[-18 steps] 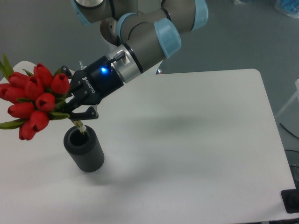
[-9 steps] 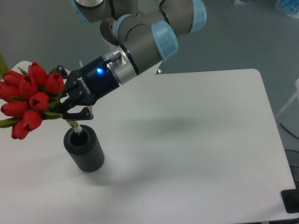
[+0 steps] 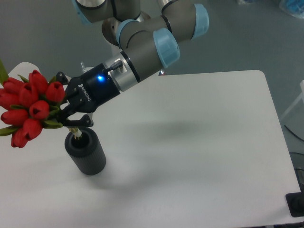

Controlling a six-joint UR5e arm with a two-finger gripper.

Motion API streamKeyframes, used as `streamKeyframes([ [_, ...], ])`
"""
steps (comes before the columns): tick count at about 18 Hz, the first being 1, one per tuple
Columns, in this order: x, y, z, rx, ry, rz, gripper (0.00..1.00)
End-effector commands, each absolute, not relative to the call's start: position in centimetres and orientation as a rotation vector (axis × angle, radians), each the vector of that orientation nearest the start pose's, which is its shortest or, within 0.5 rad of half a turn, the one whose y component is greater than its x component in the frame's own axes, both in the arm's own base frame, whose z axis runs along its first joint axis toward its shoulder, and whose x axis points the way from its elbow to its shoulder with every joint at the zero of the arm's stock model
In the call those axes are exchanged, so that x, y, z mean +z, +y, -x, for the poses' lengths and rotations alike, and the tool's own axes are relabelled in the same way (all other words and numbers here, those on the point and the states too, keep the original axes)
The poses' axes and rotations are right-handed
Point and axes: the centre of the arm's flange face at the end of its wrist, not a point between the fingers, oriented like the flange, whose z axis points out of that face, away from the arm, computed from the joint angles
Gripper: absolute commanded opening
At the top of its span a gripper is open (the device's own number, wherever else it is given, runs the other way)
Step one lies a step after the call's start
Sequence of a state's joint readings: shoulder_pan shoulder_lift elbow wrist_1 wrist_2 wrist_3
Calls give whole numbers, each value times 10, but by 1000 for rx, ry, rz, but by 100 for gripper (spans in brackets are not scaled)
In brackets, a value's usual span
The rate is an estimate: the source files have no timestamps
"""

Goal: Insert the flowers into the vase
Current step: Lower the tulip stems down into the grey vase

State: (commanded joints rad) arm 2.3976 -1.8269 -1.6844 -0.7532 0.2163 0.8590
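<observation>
Seen from above & to one side: white rounded-corner desk [image 3: 199, 156], far-left corner partly hidden behind the blooms, lower right corner cut by a small black object [image 3: 295, 205] at frame edge, too little showing to identify.

Tight bunch of red closed tulip buds w/ narrow green leaves [image 3: 29, 107] held tilted, heads pointing left & slightly down, overhanging the desk's left side; leftmost buds & a leaf tip cut off by frame edge, so exact count not possible. Pale stems mostly hidden by the black two-finger gripper [image 3: 70, 119]; only a short pale bit visible below it, reaching into the mouth of the small dark grey ribbed cylinder vase [image 3: 85, 152]. Stem ends inside the vase, depth not visible.

Fingers clamped on the stems just under the leaves, directly above the vase rim; contact betw. lower finger & rim can't be judged. Blue light lit on gripper body. Vase upright on desk, near left-front area.

Grey UR5e arm w/ light-blue joint caps [image 3: 152, 40] coming in from top, upper links cut off by frame. Grey floor [image 3: 247, 38] behind desk.
</observation>
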Motion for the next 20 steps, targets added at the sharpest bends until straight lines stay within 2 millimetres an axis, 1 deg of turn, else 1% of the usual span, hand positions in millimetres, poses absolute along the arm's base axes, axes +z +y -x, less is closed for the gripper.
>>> streamKeyframes([
  [7,438,557,263,-654,365,1781,17],
  [11,427,554,258,-666,362,1787,17],
  [15,402,549,251,-650,405,1780,17],
  [18,398,550,248,-650,416,1778,17],
  [20,391,552,250,-659,410,1783,17],
])
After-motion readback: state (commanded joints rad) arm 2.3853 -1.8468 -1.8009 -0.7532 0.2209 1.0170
